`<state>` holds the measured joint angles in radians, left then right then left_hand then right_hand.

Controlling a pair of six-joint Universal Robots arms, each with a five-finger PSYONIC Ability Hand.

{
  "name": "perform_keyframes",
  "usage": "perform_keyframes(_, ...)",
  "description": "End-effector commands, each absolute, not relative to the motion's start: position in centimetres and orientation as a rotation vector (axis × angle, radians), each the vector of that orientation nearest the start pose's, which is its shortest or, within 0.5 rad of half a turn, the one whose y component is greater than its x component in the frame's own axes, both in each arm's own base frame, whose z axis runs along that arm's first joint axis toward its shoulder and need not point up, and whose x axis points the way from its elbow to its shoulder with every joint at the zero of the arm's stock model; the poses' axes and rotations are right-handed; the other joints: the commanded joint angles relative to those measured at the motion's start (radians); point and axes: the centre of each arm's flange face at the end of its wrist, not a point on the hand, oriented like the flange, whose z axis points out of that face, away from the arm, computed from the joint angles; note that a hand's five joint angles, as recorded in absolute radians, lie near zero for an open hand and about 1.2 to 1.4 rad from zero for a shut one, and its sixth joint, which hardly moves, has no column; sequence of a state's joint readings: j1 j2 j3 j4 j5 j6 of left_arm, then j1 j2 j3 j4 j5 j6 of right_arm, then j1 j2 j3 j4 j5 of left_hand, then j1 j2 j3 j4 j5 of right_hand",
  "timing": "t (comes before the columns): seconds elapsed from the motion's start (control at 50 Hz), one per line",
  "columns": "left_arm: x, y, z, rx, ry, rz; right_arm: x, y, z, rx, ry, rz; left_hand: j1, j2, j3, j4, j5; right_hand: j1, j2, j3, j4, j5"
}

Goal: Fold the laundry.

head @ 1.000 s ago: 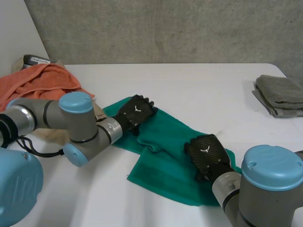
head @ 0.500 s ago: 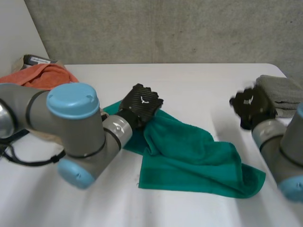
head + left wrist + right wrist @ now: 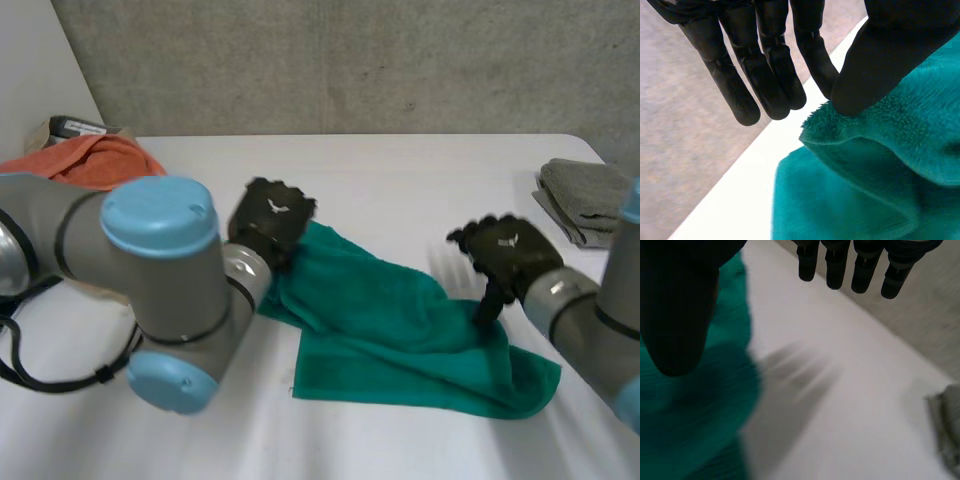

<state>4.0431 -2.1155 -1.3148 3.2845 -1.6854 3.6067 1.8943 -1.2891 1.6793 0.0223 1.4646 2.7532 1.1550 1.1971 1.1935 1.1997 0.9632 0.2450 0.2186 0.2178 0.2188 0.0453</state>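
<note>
- The left hand [image 3: 268, 218] is nearly closed. Its fingers [image 3: 767, 75] are straight and reach past the cloth over bare table, and its thumb [image 3: 880, 55] rests on a raised, doubled-over edge. The edge appears to be pinched between thumb and fingers.
- That edge belongs to the teal-green terry towel [image 3: 400, 320]. The left hand is at the towel's far corner on the robot's left side, where the cloth is rucked up into a soft fold.
- The right hand [image 3: 508, 250] is wide open and holds nothing. Its fingers [image 3: 832, 265] are straight and spread above the white table [image 3: 400, 180], and its thumb [image 3: 677, 315] points down over the towel's edge on the robot's right.
- The green towel lies in the middle of the table between the two hands. It is rumpled and uneven, with wavy edges and no clean crease.
- I judge this fold barely started. The towel needs flattening and squaring before a corner is brought across.
- A grey towel [image 3: 595, 200] lies in a flat, folded stack at the table's right edge, well apart from the green one, so it looks finished.
- An orange towel [image 3: 95, 160] is heaped loosely at the far left and looks unfolded.
- By my reckoning one piece is done, one is in hand and one is waiting.
</note>
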Motion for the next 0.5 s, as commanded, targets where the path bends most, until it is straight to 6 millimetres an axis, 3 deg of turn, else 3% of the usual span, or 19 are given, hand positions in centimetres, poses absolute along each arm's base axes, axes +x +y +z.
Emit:
perform_keyframes(0.02,-34.0,-27.2,21.6,1.093,2.004,-2.181,22.8,-21.1,17.2,-1.014,2.381,-1.513,0.241,0.199,0.203,0.197,0.258,-0.07,-0.044,-0.043,-0.044,-0.045)
perform_keyframes(0.1,-33.9,-27.3,21.6,1.085,2.008,-2.18,23.0,-21.0,16.0,-1.025,2.362,-1.545,0.241,0.199,0.203,0.197,0.258,-0.037,-0.011,-0.01,-0.011,-0.012)
perform_keyframes(0.14,-33.9,-27.1,21.4,1.089,2.017,-2.173,23.2,-21.6,14.6,-1.037,2.37,-1.556,0.241,0.199,0.203,0.197,0.258,0.177,0.203,0.204,0.203,0.202)
perform_keyframes(0.18,-33.9,-26.8,21.2,1.097,2.026,-2.164,23.2,-22.2,13.9,-1.046,2.386,-1.571,0.241,0.199,0.203,0.197,0.258,0.513,0.54,0.541,0.54,0.539)
perform_keyframes(0.2,-33.9,-26.7,21.2,1.099,2.031,-2.163,22.9,-23.1,13.5,-1.047,2.41,-1.612,0.241,0.199,0.203,0.197,0.258,1.012,1.039,1.039,1.038,1.037)
perform_keyframes(0.22,-33.9,-26.4,21.2,1.102,2.039,-2.16,22.8,-23.4,13.6,-1.052,2.416,-1.642,0.241,0.199,0.203,0.197,0.258,1.15,1.176,1.177,1.176,1.175)
perform_keyframes(0.34,-33.5,-23.9,22.1,1.143,2.064,-2.148,22.5,-26.7,16.1,-1.118,2.322,-1.967,0.241,0.199,0.203,0.197,0.258,1.151,1.178,1.178,1.177,1.176)
perform_keyframes(0.44,-33.3,-21.6,22.3,1.198,2.09,-2.126,23.8,-29.9,19.7,-1.269,2.167,-2.211,0.241,0.199,0.203,0.197,0.258,1.151,1.178,1.178,1.177,1.176)
perform_keyframes(0.5,-33.5,-20.4,22.0,1.226,2.121,-2.119,24.7,-31.4,19.5,-1.333,2.124,-2.225,0.241,0.199,0.203,0.197,0.258,1.151,1.178,1.178,1.177,1.176)
